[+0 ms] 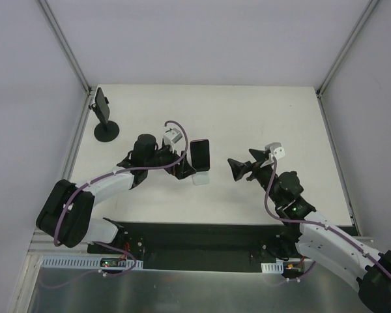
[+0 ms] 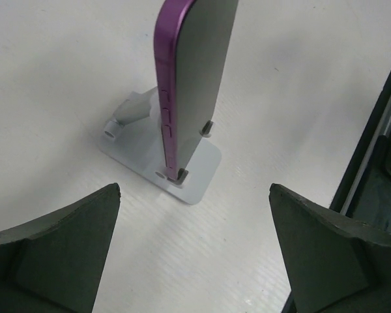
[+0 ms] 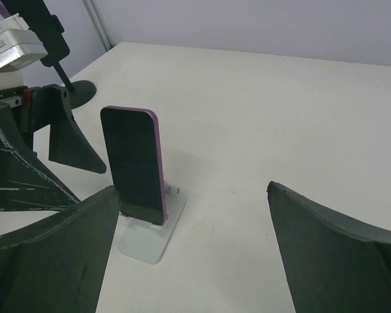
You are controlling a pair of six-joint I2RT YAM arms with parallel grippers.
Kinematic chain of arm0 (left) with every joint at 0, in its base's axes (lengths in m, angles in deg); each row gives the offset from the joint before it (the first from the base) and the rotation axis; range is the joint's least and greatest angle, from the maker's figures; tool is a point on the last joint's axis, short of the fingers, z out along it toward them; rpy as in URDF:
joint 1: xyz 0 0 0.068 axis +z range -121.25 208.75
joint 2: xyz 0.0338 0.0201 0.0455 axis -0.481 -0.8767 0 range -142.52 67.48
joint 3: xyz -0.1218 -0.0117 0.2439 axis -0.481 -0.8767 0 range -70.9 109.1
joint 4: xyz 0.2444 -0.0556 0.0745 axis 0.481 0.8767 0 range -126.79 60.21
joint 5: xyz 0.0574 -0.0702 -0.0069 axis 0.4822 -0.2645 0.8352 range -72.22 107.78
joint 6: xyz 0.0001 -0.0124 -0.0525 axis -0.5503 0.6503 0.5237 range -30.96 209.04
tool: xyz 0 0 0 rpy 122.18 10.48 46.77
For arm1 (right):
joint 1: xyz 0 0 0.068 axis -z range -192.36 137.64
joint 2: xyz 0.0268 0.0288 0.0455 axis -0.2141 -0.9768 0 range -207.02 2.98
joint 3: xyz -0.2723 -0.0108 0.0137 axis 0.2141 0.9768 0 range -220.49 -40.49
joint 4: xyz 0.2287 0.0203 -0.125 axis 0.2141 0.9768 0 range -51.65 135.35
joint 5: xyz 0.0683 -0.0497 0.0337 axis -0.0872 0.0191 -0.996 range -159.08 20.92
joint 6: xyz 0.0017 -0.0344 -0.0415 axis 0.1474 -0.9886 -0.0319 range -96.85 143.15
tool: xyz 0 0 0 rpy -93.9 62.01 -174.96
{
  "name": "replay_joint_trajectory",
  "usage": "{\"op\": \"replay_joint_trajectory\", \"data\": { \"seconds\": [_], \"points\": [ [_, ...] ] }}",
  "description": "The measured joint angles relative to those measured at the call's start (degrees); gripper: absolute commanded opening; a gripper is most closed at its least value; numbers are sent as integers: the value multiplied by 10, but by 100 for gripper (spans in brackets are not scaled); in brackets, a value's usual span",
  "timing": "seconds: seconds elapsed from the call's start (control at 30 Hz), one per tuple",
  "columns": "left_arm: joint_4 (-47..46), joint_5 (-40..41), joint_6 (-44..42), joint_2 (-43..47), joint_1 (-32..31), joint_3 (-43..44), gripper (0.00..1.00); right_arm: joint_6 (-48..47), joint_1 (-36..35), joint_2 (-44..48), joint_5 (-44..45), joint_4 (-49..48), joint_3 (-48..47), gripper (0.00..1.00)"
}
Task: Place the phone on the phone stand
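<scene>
Fingers (image 2: 58,254) on the left gripper (image 1: 182,166) are spread wide with nothing in them, and the right gripper (image 1: 233,169) is just as open and empty. Phone (image 1: 200,154) sits mid-frame in the top view on the white phone stand (image 3: 143,244), long axis nearly upright, leaning back a bit. It's dead ahead of the left fingers, edge-on, close but not touching, so the left arm's nearer. Looks placed to me; I'd back straight out. Left wrist view crops the phone's top, and I can't tell what's on the black stand (image 1: 105,124) upper left.
</scene>
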Motion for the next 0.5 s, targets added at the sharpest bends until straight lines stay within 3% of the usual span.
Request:
{"op": "replay_joint_trajectory", "data": {
  "seconds": [0.3,0.5],
  "points": [
    [-33,-42,-46,-103,0,47,86,5,27,30,-24,0,13,97],
    [-46,-64,-62,-137,0,87,67,8,40,37,-33,0,21,97]
  ]
}}
